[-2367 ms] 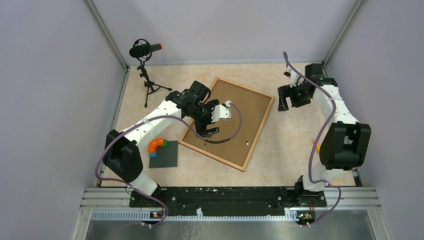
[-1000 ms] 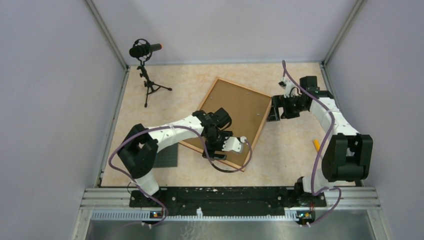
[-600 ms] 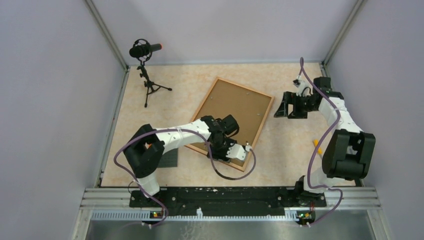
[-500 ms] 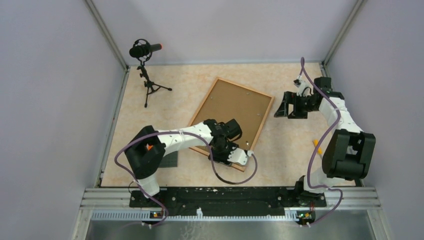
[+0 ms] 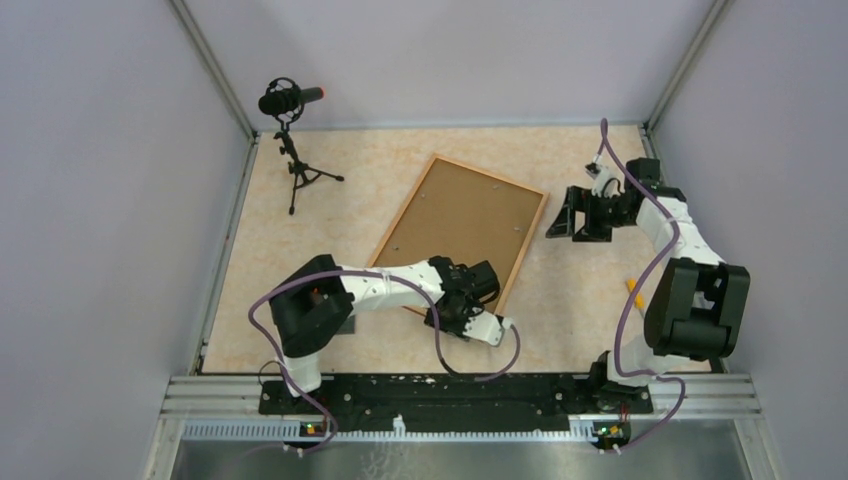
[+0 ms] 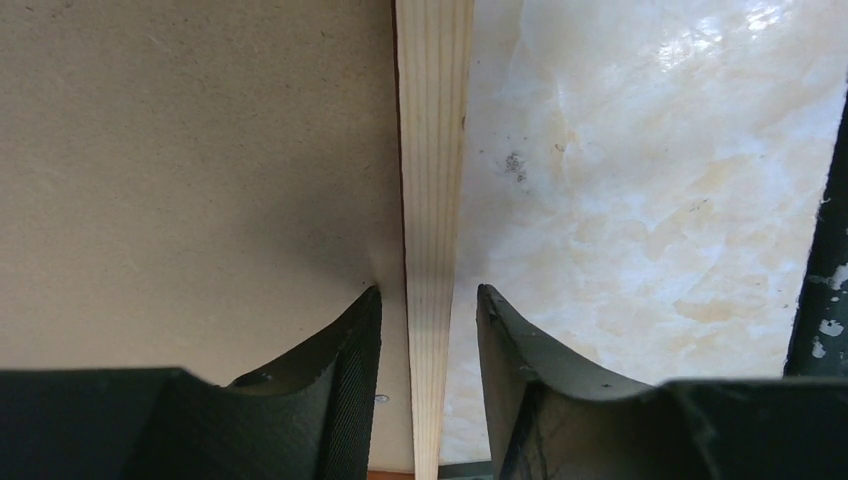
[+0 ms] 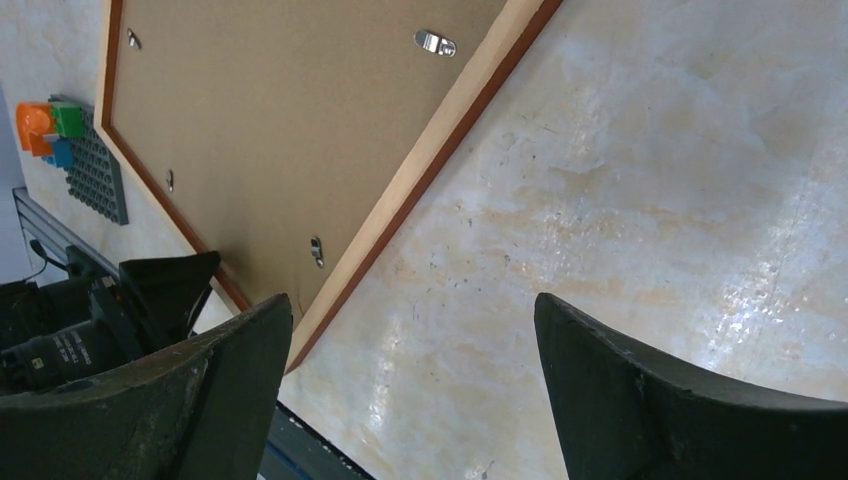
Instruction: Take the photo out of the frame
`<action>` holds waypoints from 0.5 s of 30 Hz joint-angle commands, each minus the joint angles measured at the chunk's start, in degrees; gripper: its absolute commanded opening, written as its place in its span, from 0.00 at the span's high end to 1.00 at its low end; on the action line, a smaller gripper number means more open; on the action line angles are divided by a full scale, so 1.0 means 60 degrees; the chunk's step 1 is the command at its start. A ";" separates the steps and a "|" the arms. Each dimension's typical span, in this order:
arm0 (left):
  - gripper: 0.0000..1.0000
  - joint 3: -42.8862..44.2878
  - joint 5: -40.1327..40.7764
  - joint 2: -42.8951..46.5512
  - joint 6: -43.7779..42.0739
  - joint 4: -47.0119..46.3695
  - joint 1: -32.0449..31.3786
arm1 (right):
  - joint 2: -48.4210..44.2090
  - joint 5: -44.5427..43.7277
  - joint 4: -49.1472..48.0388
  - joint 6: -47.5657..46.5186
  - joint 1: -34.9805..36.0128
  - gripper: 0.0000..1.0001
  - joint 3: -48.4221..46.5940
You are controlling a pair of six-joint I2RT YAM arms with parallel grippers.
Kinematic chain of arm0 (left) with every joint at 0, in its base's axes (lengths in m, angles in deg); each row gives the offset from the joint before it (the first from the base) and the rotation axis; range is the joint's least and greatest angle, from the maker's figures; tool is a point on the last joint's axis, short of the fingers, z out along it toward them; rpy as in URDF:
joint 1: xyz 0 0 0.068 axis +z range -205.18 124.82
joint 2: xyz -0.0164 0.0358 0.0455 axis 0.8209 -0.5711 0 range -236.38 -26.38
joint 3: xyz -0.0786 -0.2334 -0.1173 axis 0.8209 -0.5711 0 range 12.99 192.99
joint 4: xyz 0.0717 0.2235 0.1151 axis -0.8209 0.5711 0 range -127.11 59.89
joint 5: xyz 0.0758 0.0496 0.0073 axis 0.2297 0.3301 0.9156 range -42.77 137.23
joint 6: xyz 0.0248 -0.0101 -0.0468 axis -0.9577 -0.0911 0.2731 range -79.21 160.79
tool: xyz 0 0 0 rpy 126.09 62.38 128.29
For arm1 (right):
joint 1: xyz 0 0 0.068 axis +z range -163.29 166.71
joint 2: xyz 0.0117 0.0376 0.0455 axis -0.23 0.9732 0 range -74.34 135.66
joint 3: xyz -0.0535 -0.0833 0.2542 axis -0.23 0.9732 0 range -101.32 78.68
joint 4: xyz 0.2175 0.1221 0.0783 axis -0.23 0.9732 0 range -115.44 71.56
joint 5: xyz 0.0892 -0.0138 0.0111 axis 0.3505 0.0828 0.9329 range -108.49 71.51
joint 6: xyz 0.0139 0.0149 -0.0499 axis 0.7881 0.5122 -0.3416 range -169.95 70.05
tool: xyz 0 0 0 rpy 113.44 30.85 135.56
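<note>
- Walls (image 5: 100,200): plain, pale grey-lilac panels closing the left, far and right sides.
- Posts (image 5: 213,68): slanting metal bars at the two far corners, where the panels meet.
- Table (image 5: 380,150): beige, marbled, glossy top; white glare patches show in both wrist views.
- Rail (image 5: 700,390): ribbed metal strip along the near edge.
- Microphone (image 5: 290,100): black, orange-tipped, on a tripod (image 5: 300,178) in the far left corner.

Bare tabletop (image 5: 575,290) right of frame (image 5: 470,215)

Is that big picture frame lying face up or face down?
Face down. The frame shows its plain brown back, with small metal clips, and lies flat on the table.
</note>
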 commanded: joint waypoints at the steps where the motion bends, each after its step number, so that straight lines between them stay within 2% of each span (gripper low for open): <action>1: 0.57 -0.0627 -0.0062 -0.0586 0.0547 -0.0351 -0.0350 | -0.0260 0.0244 -0.0386 0.0205 -0.0042 0.11 0.0277; 6: 0.68 -0.0588 0.0071 -0.0903 0.1080 -0.0711 -0.0392 | -0.0367 0.0287 -0.0607 0.0416 -0.0042 0.11 0.0666; 9: 0.80 -0.0174 -0.0135 -0.0832 0.1280 -0.0696 -0.0344 | -0.0375 0.0309 -0.0676 0.0489 -0.0042 0.11 0.0836; 12: 0.97 0.0349 -0.0440 -0.0676 0.1331 -0.0562 -0.0299 | -0.0333 0.0403 -0.0781 0.0614 -0.0042 0.11 0.0998; 15: 1.00 0.0840 -0.0442 -0.0580 0.1335 -0.0419 -0.0254 | -0.0265 0.0523 -0.0951 0.0731 -0.0055 0.11 0.1184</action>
